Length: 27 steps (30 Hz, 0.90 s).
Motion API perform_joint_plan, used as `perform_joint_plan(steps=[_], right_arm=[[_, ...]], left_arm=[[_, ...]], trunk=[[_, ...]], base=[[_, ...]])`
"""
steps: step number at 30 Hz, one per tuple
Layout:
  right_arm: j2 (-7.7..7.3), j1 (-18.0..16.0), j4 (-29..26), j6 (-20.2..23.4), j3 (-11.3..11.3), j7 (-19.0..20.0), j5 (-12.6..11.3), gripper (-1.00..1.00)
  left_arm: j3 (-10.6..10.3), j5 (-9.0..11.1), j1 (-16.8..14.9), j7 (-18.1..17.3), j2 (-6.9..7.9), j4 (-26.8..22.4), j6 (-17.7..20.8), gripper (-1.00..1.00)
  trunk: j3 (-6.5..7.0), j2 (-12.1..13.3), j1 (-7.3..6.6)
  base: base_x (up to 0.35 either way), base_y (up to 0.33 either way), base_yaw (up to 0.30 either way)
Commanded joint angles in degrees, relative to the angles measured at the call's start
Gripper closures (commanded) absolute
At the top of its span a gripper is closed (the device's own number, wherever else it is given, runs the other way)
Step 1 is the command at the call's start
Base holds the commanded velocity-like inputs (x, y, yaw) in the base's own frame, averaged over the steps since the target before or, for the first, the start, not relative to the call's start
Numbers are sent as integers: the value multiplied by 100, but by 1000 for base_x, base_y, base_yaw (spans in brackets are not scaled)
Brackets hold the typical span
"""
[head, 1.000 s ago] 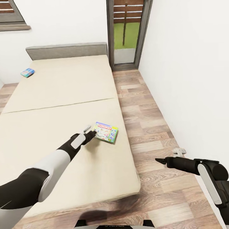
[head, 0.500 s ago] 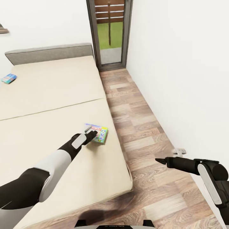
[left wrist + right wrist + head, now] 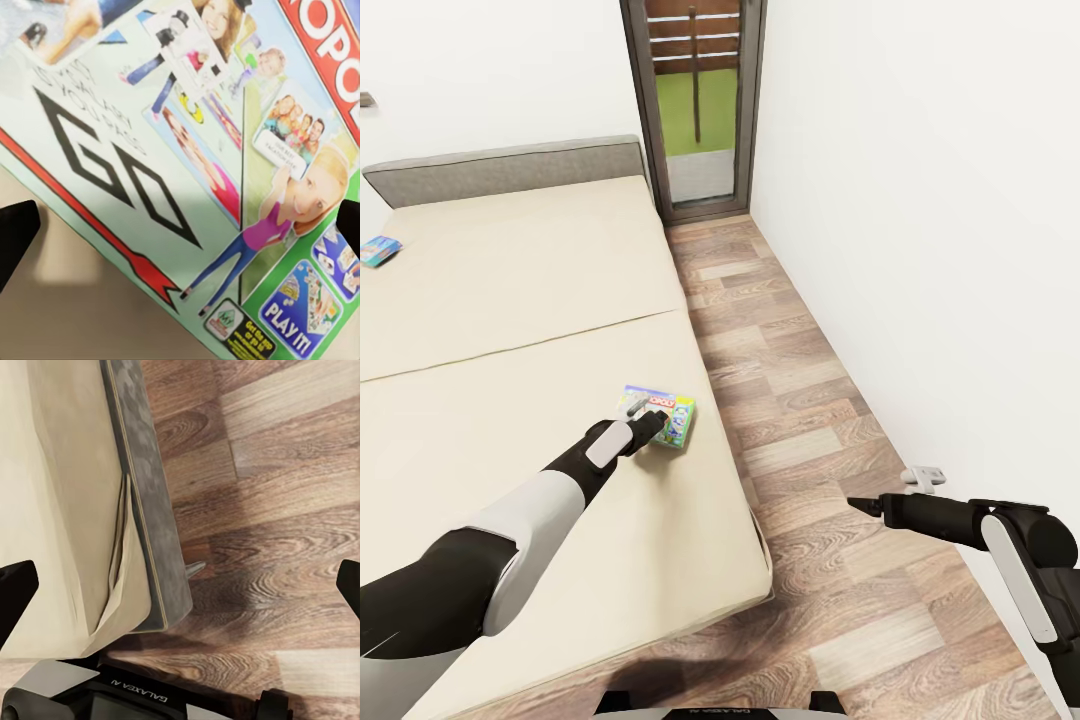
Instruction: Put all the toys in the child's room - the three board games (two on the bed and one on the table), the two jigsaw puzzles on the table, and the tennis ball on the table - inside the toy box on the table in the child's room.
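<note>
A colourful Monopoly board game [image 3: 678, 422] lies flat near the right edge of the beige bed [image 3: 510, 300]. My left gripper [image 3: 648, 414] hovers directly over it. In the left wrist view the box cover [image 3: 187, 150] spreads beneath the open left gripper [image 3: 180, 225], with one dark fingertip [image 3: 15, 232] at each side. A second board game [image 3: 378, 250], blue, lies at the bed's far left near the grey headboard [image 3: 510, 170]. My right gripper [image 3: 858, 505] hangs open and empty over the wood floor, beside the bed's corner [image 3: 142, 585].
A wood-plank aisle [image 3: 800, 400] runs between the bed and the white wall [image 3: 930, 250] on the right. A glass door [image 3: 695, 100] stands at its far end. My base [image 3: 135, 697] sits close to the bed's corner.
The camera has swung right, shifting the whole scene left. The left gripper, earlier at the Monopoly box's left edge, now stands over its middle. The right arm holds the same pose.
</note>
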Motion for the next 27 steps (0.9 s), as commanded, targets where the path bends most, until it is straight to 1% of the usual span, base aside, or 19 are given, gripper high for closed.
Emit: perform_joint_plan(steps=[1,27], right_arm=[[0,-2,-3,21,-8,59,48,-100],[1,4,-4,21,-3,59,48,-100]], left_arm=[[-19,188,4,24,4,-5,16,-100],[-11,165,3,28,70,-5,17,-100]], trunk=[[-4,-2,219],[-4,-2,219]], base=[[0,0,-15],[0,0,-3]])
